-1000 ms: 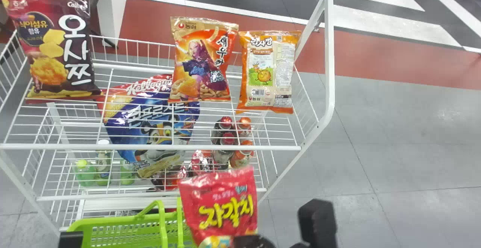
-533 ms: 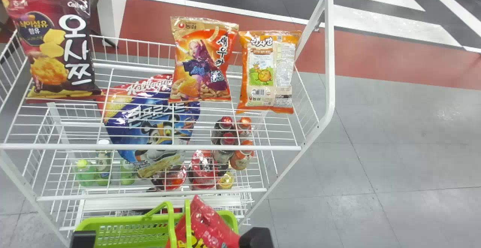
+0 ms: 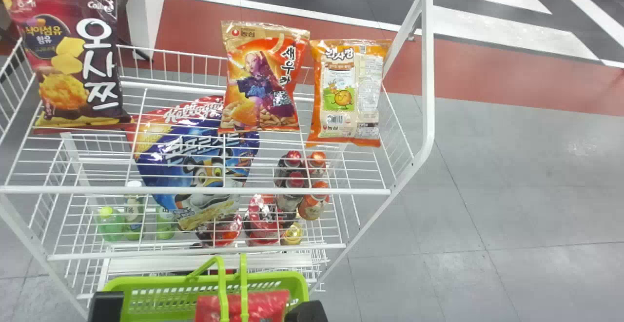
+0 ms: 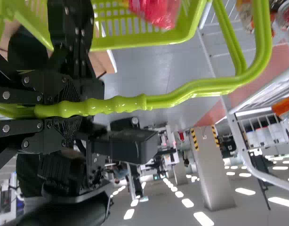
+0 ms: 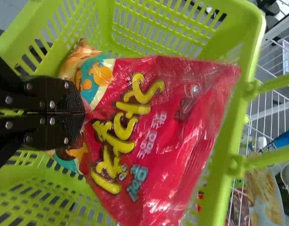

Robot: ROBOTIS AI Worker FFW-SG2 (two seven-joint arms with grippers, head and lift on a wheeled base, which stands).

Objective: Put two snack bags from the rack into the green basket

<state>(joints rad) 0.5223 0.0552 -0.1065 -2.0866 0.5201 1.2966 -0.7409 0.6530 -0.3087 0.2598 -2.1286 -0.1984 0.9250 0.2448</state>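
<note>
At the bottom left of the head view is my left gripper, beside the green basket. The left wrist view has my left gripper shut on the basket's handle. My right gripper is at the basket's right side, with the red snack bag behind the handles. Seen from the right wrist, my right gripper is shut on one end of the red bag, which lies within the basket's walls. On the rack's top shelf are a dark bag, an orange-red bag and an orange-white bag.
The white wire rack stands just beyond the basket, its right post rising high. Below the top shelf are a large blue bag and several bottles. Bare floor stretches to the rack's right.
My right gripper and the red bag have moved left and down, from in front of the rack into the basket. The basket has shifted slightly to the right.
</note>
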